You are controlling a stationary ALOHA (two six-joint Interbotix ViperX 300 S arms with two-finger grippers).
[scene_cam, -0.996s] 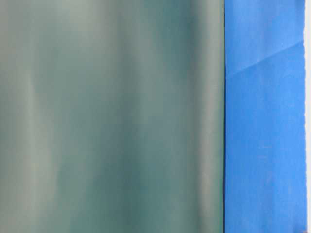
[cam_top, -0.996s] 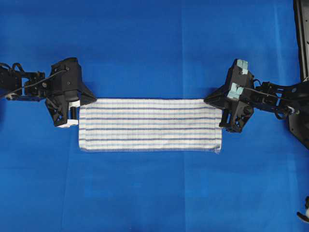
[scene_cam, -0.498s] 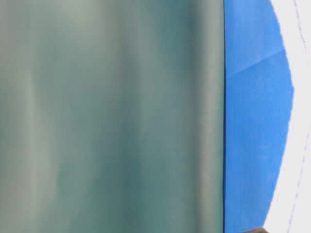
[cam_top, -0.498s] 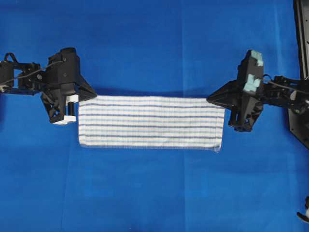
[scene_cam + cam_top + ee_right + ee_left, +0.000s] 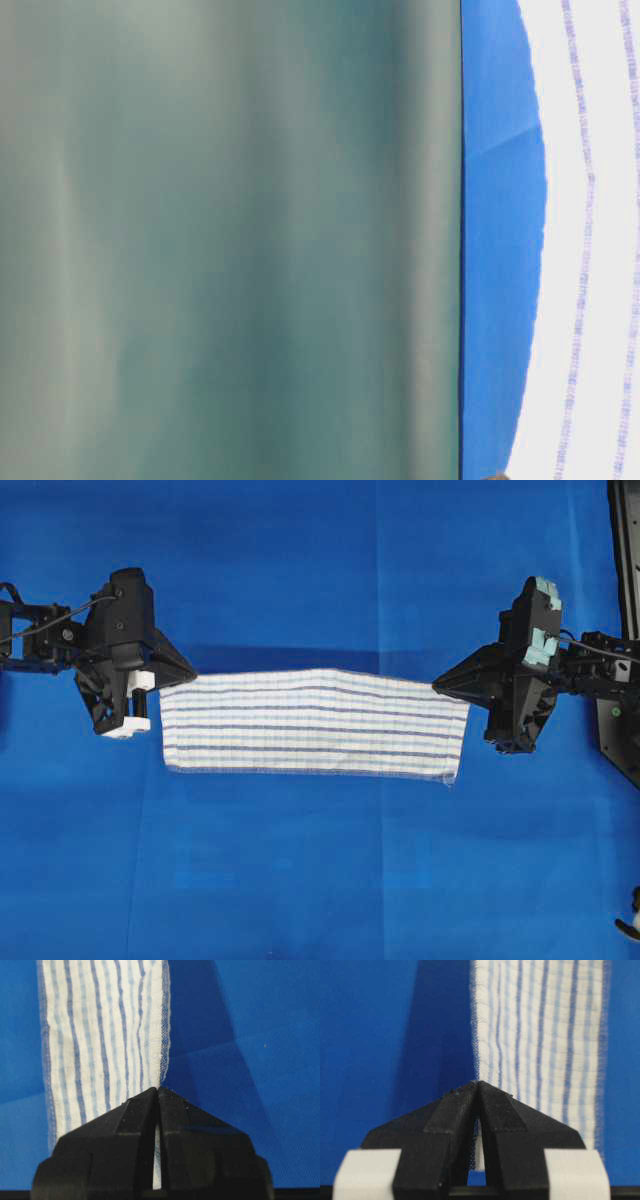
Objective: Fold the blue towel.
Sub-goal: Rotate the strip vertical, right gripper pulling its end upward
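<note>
Towel point(image 5: 312, 723) corners pinched between left fingers point(image 5: 457, 1110), right fingers point(image 5: 137, 1110).

No text, label or number can be read anywhere.

A blurred grey-green surface point(image 5: 230, 240) fills most of the table-level view; what it is cannot be told. At that view's right edge the blue towel point(image 5: 590, 240) is cut off and out of focus. In both wrist views the pinched towel corners are hidden between the fingertips, perhaps folded double.
</note>
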